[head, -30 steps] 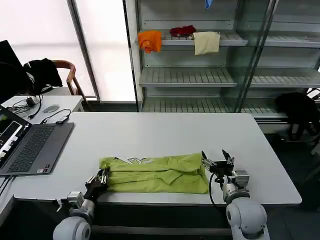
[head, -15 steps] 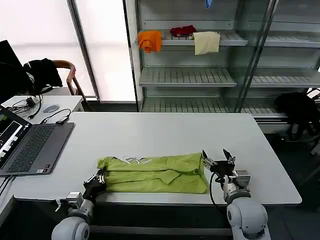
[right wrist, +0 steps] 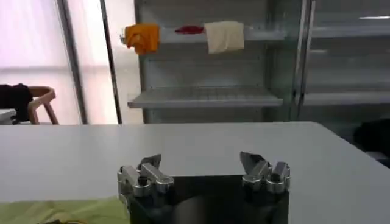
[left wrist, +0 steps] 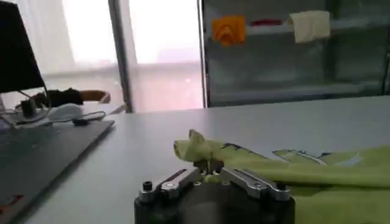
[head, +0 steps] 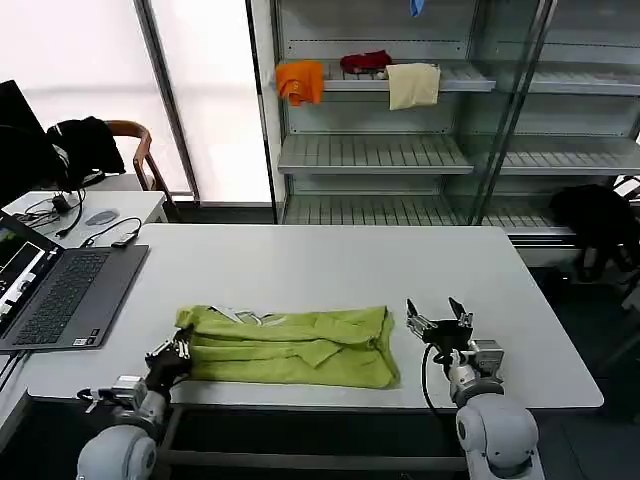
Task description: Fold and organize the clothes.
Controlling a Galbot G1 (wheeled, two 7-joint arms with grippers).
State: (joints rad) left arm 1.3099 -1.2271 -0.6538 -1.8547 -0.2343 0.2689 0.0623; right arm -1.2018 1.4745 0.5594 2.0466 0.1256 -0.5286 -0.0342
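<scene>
Office-like lab: white table (head: 330,265), laptop (head: 60,295), bare metal shelving (head: 400,150).

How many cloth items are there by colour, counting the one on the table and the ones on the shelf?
Lime yellow-green: 1, the T-shirt on the table
Orange: 1, the orange cloth on the shelf
Red: 1, the red cloth
Cream: 1, the cream cloth
Total: 4

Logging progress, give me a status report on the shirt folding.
Left gripper shut on T-shirt edge. Right gripper open, beside it. Laptop off left, not in the way.
</scene>
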